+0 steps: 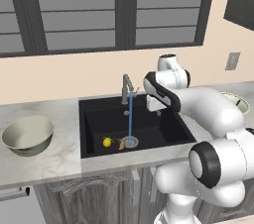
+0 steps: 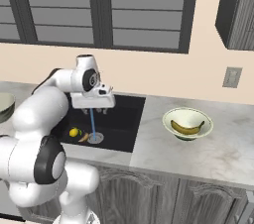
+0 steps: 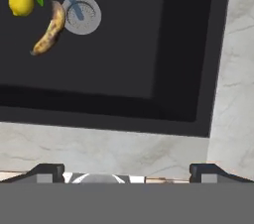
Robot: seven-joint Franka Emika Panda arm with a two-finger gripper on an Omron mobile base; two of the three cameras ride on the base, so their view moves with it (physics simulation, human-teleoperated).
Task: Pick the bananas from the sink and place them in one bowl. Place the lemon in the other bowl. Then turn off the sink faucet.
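Observation:
Inside the black sink (image 1: 163, 129) lie one blotchy banana (image 3: 49, 29) and the round lemon (image 3: 21, 2), side by side just left of the silver drain (image 3: 82, 14). They also appear as the banana (image 1: 121, 143) and the lemon (image 1: 107, 142). A blue stream of water runs from the sink faucet (image 1: 127, 86) onto the drain. My gripper (image 2: 101, 111) hangs open and empty above the basin's right half, its fingertips (image 3: 47, 171) wide apart. Another banana (image 2: 187, 128) rests in the pale green-rimmed bowl (image 2: 168, 119) on the counter to the right. The grey-beige bowl (image 1: 27, 135) sits empty on the left.
Pale marble counter (image 3: 233, 69) surrounds the basin on all sides. A window wall rises behind the faucet. A wall outlet (image 2: 231, 77) is above the right counter, and a dark upper cabinet (image 2: 238, 10) hangs at the far right. My own arm covers part of the right bowl in the left base view.

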